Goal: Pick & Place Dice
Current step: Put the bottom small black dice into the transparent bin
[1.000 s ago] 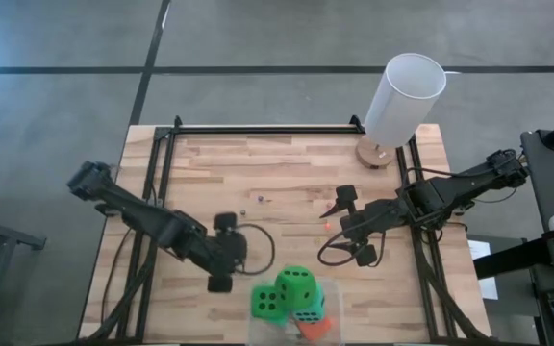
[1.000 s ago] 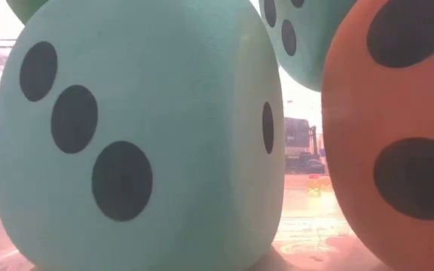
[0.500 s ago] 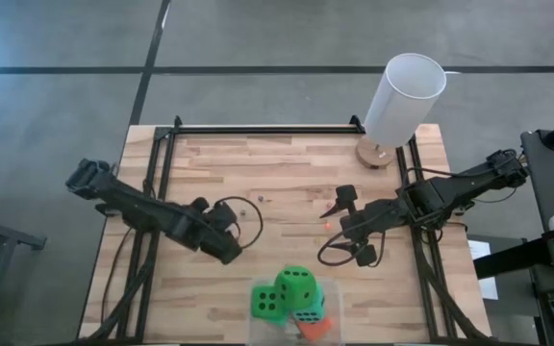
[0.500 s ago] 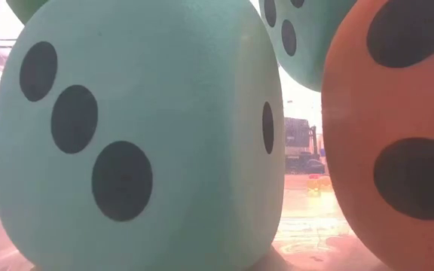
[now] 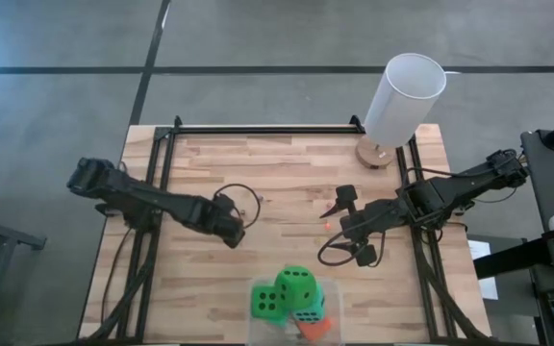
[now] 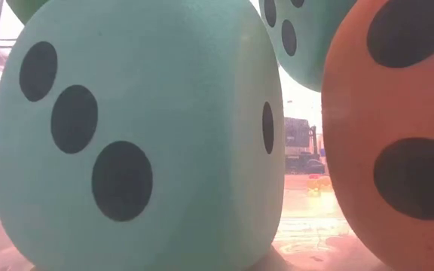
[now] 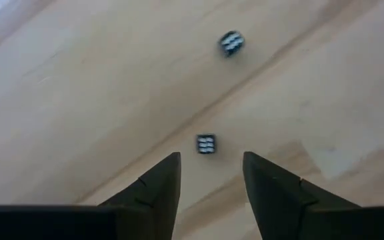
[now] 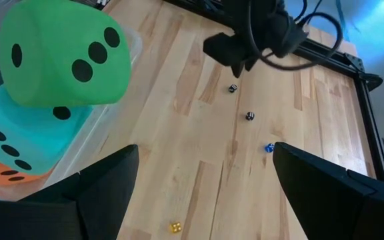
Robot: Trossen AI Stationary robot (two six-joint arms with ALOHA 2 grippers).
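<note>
Large soft dice sit piled in a clear bin at the table's near edge: a bright green die on top, a teal die under it and an orange-red die lowest. A second green die stands beside them. Two tiny dark dice lie on the wood. My left gripper hangs open, pointing down just above the nearer tiny die, touching nothing. My right gripper is open wide, raised over the table's right middle.
A white cylinder lamp stands at the far right corner. More tiny dice lie loose on the wood: a blue one, a yellow one and an orange one. Black rails frame the table.
My left gripper has gone from beside the bin toward the table's far edge and down to the tiny dark dice, rolling about its own axis on the way.
</note>
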